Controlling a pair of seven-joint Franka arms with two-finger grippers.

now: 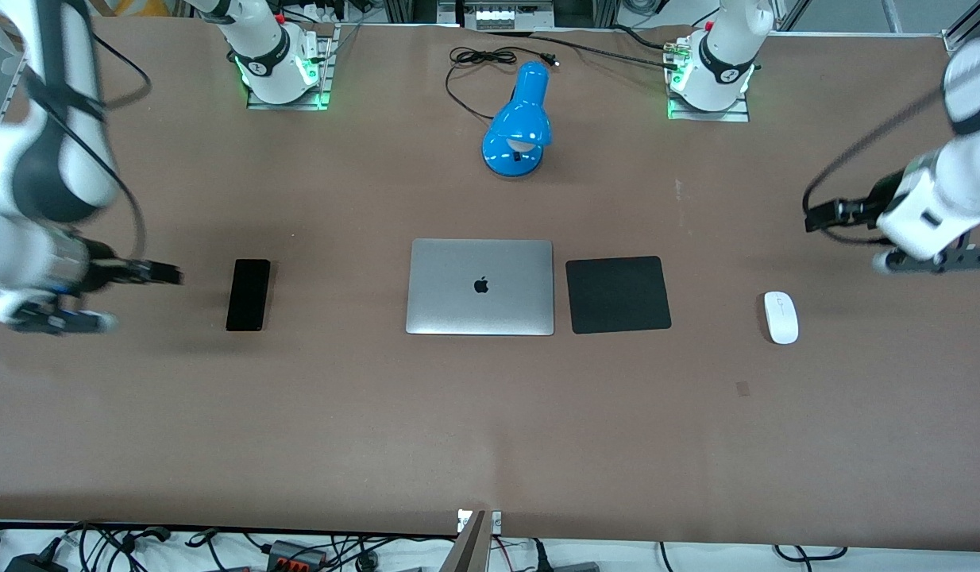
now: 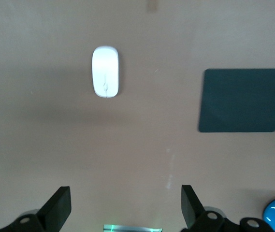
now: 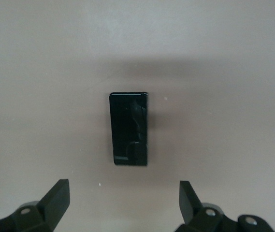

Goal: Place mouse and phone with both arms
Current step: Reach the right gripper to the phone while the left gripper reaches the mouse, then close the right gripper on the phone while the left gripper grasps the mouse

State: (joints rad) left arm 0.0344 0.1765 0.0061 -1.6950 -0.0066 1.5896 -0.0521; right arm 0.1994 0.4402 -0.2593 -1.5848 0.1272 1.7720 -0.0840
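**Both arms poised before the first grasp**

Front view: the phone (image 1: 248, 294) is lying flat on the surface (image 1: 490, 429) toward the right arm's end, well apart from the closed laptop (image 1: 480, 287) at the middle. The pad (image 1: 618, 294) is sitting just beside the laptop, and the mouse (image 1: 781, 317) is resting toward the left arm's end, apart from the pad. A blue lamp (image 1: 518, 123) is standing farther from the camera than the laptop. The right gripper (image 1: 144, 274) is hanging over bare surface near the phone; the left gripper (image 1: 835, 213) is hanging over the surface near the mouse. Neither is touching anything, so the approach step appears to be in hand.

Left wrist view: the left gripper (image 2: 126, 205) is showing its fingers (image 2: 60, 205) spread wide and empty, with the mouse (image 2: 105, 71) lying ahead of them and the pad (image 2: 243, 100) off to one side. The next move probably calls for centring over the mouse, then descending.

Right wrist view: the right gripper (image 3: 123, 203) is holding its fingers (image 3: 57, 200) spread and empty, the phone (image 3: 129, 128) lying ahead, roughly between their lines. Closing across its narrow width looks sensible.

No containers are showing in any view.
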